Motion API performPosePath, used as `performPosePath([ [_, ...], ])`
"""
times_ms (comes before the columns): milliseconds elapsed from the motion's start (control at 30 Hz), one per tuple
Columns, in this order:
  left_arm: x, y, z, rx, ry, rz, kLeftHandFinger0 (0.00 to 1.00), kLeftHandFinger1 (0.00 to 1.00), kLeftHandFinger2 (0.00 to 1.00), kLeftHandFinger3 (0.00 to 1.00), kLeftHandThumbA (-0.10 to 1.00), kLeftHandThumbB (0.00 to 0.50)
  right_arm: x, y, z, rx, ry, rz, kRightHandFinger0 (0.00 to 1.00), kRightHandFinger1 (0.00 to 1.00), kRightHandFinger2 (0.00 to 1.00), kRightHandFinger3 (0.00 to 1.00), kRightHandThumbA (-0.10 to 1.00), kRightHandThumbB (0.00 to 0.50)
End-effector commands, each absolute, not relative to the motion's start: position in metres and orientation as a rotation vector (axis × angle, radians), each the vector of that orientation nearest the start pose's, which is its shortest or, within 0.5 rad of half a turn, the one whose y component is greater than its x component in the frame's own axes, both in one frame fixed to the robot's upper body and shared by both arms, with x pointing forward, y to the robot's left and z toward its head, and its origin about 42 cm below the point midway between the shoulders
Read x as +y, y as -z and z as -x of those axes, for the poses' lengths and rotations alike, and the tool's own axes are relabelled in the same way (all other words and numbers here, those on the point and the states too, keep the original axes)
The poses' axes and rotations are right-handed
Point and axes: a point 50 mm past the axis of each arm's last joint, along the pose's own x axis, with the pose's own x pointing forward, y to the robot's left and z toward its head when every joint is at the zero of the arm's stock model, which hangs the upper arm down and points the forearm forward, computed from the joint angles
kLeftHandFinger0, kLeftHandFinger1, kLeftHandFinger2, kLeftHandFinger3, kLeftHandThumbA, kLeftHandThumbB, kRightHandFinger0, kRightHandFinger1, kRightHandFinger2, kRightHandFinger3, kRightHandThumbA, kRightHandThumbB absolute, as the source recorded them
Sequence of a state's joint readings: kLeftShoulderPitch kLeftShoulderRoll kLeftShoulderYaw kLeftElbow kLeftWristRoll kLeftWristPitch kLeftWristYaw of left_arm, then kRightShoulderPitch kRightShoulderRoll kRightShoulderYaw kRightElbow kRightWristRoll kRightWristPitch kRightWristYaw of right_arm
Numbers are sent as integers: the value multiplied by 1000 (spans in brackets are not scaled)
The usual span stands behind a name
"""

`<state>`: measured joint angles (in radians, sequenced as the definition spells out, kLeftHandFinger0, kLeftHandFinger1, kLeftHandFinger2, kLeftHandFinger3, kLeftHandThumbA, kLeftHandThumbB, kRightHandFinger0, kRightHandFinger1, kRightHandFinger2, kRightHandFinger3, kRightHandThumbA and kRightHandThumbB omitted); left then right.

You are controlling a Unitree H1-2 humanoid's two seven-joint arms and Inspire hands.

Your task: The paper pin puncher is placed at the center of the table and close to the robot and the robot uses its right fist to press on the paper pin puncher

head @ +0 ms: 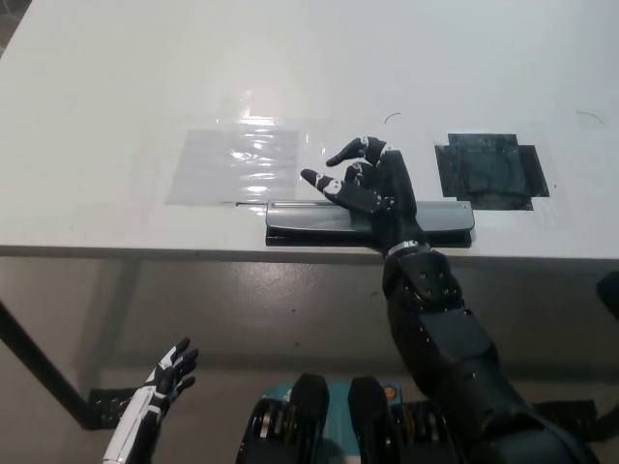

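— Where's the paper pin puncher (319,219)?

— Along the near edge of the white table (116,87), about midway across and close to the robot. It's a long, low bar, grey on top with a black base, lying parallel to the edge.

— And the right hand (366,184)?

— Over the puncher's right-of-middle part. The black arm rises from the bottom right and crosses the bar, covering a stretch of it. The fingers are spread and loosely curled, not made into a fist, and they hold nothing. Whether the heel of the hand touches the bar, I cannot tell.

— What else is on the table?

— A clear plastic sheet (237,162) lies flat just behind the puncher's left half, catching glare. To the right, a dark square patch (490,171) sits on the surface, apart from the bar's right end.

— Any containers?

— Nothing holding anything.

— The left hand (166,375)?

— White, resting low at the lower left, below table level, fingers apart and empty.
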<state>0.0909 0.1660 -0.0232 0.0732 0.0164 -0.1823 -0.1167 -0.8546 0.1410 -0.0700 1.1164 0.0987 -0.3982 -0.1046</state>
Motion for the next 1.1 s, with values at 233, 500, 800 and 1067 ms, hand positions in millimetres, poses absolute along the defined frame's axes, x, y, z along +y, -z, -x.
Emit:
performPosePath([
  [233, 263, -75, -248, -63, 157, -187, 1000, 1000, 1000, 1000, 1000, 207, -100, -13, -411, 366, -15, -145, 0, 0, 271, 160, 1000, 138],
  [500, 264, -77, -252, -72, 161, -196, 1000, 1000, 1000, 1000, 1000, 219, -104, 2, -396, 371, -25, -125, 0, 4, 311, 168, 1000, 195],
  [800, 264, -79, -251, -74, 161, -197, 1000, 1000, 1000, 1000, 1000, 202, -98, -59, -441, 120, -29, -212, 21, 54, 286, 162, 1000, 151],
  [1067, 264, -78, -252, -70, 160, -202, 1000, 1000, 1000, 1000, 1000, 224, -104, -265, -461, -475, -129, -360, 0, 107, 320, 182, 1000, 188],
])
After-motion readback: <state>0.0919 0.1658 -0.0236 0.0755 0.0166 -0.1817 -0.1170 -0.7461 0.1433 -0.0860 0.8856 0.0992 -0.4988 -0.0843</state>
